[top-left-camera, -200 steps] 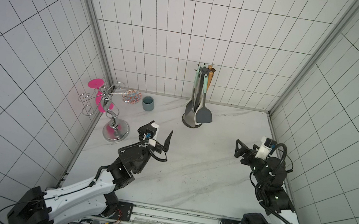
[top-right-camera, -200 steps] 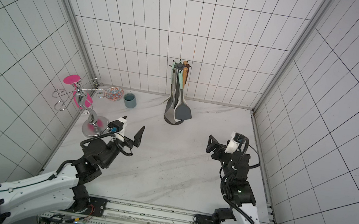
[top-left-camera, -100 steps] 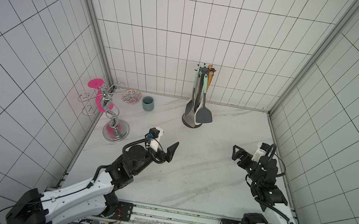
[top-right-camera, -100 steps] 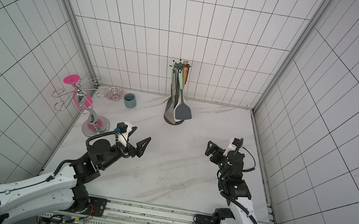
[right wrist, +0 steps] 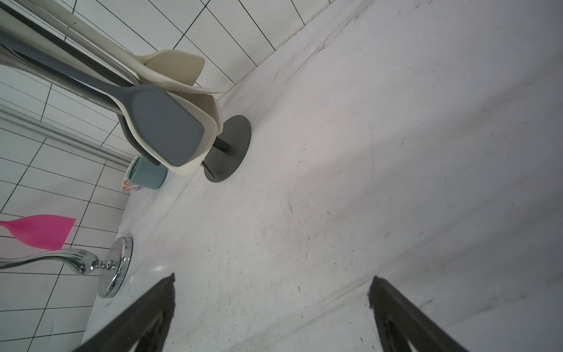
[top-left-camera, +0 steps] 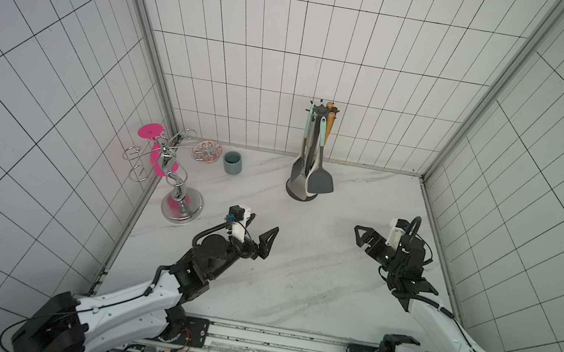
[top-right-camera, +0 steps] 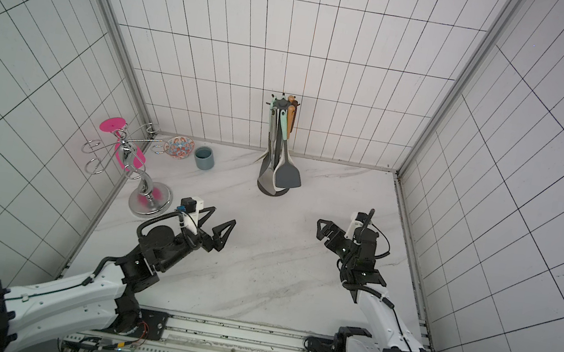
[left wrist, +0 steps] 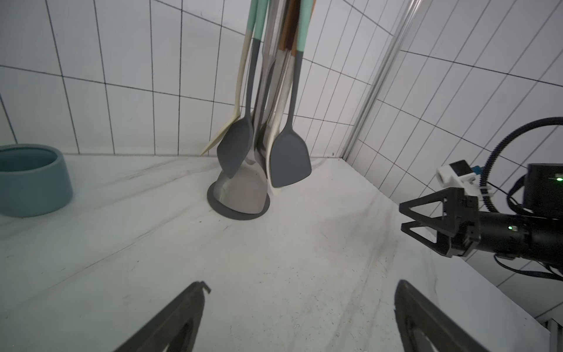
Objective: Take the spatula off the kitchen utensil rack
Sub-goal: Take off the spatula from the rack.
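Over the marble table [top-left-camera: 291, 295], left gripper [top-left-camera: 263, 225]: jaws spread wide, nothing between them, facing the back of the cell.
Right gripper [top-left-camera: 359, 235]: jaws likewise apart and empty, pointing inward across the table.
Left wrist view alone: own fingertips [left wrist: 189, 304] far apart at the frame edge; right gripper [left wrist: 401, 215] seen side-on, one jaw above the other with a clear gap; steel turner blade [left wrist: 243, 192] hanging low over the rack's base.
Right wrist view alone: foot of the pole on the bare round base of the kitchen utensil rack [right wrist: 233, 146]; cream blades [right wrist: 179, 68] stacked behind the spatula [right wrist: 167, 131].
Both top views alone: star crown of hooks at the rack's top [top-right-camera: 281, 101], with mint and wooden handle ends bunched there.
Place of the rack [top-left-camera: 295, 194]: upright against the back wall, roughly midway across.
Place of the spatula [top-left-camera: 320, 183]: dark grey flat blade on a mint handle, hanging on the rack, blade low beside the base, on the side toward the right arm.
Relation to grippers: well apart from both, farther back, touched by neither.
Outward, left side: chrome stand [top-left-camera: 182, 203] bearing a pink utensil [right wrist: 42, 230]; patterned bowl [top-left-camera: 207, 151] and blue cup [top-left-camera: 232, 163] just beside each other near the back wall.
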### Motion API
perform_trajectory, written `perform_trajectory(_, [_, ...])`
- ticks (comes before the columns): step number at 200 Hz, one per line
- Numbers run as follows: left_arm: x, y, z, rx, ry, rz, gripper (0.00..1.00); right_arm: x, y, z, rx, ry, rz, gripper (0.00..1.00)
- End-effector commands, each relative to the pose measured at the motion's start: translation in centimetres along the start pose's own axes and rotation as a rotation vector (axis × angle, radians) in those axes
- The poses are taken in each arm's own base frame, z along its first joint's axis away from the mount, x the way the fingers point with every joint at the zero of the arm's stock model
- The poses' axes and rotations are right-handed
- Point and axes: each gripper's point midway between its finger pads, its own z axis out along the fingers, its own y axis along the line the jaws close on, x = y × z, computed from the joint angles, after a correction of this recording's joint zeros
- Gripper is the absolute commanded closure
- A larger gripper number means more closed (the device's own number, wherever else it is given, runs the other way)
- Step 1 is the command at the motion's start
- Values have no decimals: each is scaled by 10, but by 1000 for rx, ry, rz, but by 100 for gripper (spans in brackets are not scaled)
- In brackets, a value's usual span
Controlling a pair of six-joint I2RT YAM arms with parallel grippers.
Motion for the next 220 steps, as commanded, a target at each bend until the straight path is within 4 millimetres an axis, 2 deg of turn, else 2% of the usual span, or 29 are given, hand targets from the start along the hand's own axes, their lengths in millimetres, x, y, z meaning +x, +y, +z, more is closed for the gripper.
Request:
perform_trajectory(1, [3, 20, 17, -83, 5, -105, 2, 3, 32, 7, -72, 8, -97, 1])
perform_trajectory(23, [19, 24, 32, -74, 83, -124, 2, -5, 50, 14, -66, 2, -147, 2])
perform_trajectory(44, [26, 23, 38, -62, 130, -143, 2, -15, 64, 21, -62, -11, -179, 5])
perform_trajectory(54, [27, 21, 39, -50, 141, -144, 2, -22, 72, 27, -69, -27, -193, 8])
perform_trajectory(72, [29, 20, 41, -46, 157, -137, 2, -39, 94, 39, -140, -86, -255, 20])
perform_trajectory(110, [26, 21, 41, -50, 160, -129, 2, -74, 120, 67, -156, -152, -367, 23])
perform_trajectory(135, [25, 20, 42, -49, 158, -128, 3, -92, 146, 79, -232, -202, -447, 27])
perform_trajectory(165, [26, 19, 44, -43, 162, -132, 3, -106, 176, 98, -293, -215, -540, 37])
perform_trajectory(208, [27, 15, 48, -23, 172, -131, 2, -116, 209, 118, -369, -224, -633, 38])
perform_trajectory(220, [27, 16, 48, -24, 174, -135, 3, -117, 214, 123, -364, -220, -653, 42])
